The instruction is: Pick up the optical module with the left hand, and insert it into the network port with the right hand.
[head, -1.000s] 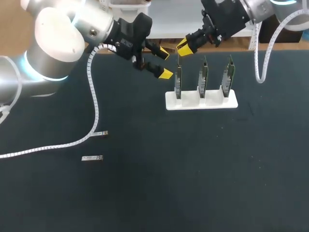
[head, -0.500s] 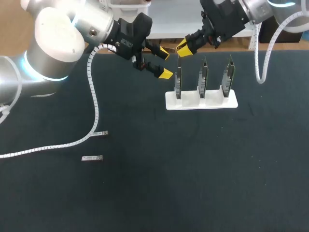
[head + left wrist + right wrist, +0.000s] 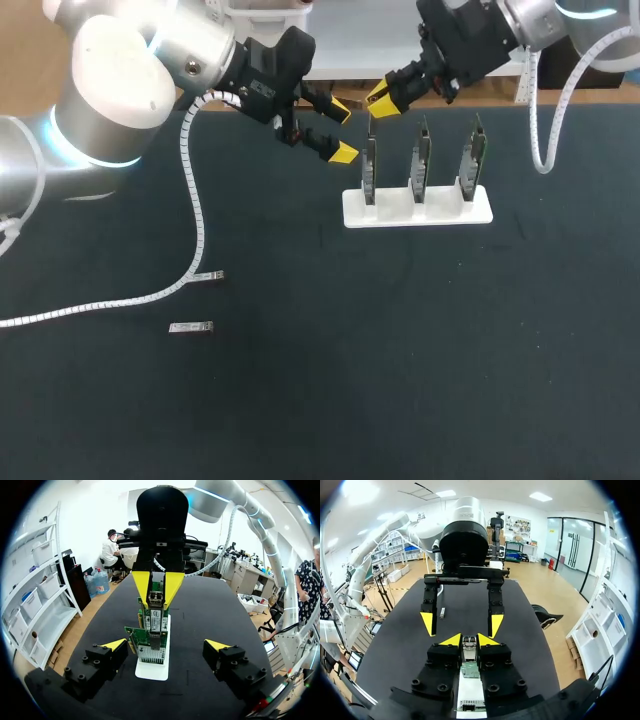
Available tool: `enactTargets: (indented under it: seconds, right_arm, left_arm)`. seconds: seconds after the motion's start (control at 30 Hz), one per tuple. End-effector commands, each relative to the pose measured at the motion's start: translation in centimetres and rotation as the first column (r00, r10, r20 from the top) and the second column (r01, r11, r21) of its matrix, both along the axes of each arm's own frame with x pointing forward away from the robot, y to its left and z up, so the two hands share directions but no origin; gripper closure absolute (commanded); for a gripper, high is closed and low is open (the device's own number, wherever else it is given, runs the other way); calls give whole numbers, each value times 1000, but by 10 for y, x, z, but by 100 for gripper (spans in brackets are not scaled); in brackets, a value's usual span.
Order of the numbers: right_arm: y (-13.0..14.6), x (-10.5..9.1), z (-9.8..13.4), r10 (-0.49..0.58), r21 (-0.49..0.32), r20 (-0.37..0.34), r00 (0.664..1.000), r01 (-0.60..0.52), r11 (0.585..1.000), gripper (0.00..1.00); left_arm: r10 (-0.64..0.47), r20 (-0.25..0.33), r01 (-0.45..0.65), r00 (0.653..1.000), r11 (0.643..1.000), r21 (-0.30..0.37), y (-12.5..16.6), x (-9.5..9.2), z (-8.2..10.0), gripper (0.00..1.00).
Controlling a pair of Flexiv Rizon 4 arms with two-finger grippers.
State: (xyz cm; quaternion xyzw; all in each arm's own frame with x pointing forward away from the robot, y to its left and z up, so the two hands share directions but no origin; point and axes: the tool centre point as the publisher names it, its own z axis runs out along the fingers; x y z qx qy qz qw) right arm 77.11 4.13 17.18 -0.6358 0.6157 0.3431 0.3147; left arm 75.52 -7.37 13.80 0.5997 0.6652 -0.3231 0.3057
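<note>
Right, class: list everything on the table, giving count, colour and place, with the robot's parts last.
module: one, silver, in the right gripper, at the card nearest the left gripper
spare modules: two, silver, flat on the table's left part
cards: three, green, upright in the stand
stand: one, white, far middle
table: one, black
cable: one, white, trailing from the left arm
left gripper: open, beside the cards
right gripper: shut on the module
</note>
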Motion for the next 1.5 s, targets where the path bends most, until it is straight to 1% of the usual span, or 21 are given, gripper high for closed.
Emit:
enactTargets:
  seconds: [0.03,0.27,0.83,1.0,1.17,1.5]
  right_arm:
    - [-1,-3,1,-9,5,7,1000,9,1000,100]
    - [0,-2,1,-13,1,12,1000,13,1000,100]
    - [1,-1,-5,-14,-3,-1,1000,14,1000,100]
    - [1,-1,-6,-19,-9,7,1000,19,1000,100]
    - [0,-1,-1,-16,4,19,1000,16,1000,100]
    - [0,-2,-1,-10,-7,36,999,10,1000,100]
  left_arm:
    - [0,-3,0,1000,1000,5,-1,1,0,0]
    - [0,-3,0,1000,1000,5,-1,1,0,0]
    - [0,-3,0,1000,1000,5,-1,1,0,0]
    - [0,-3,0,1000,1000,5,-1,1,0,0]
    - [0,-3,0,1000,1000,5,-1,1,0,0]
    - [0,-3,0,1000,1000,5,-1,1,0,0]
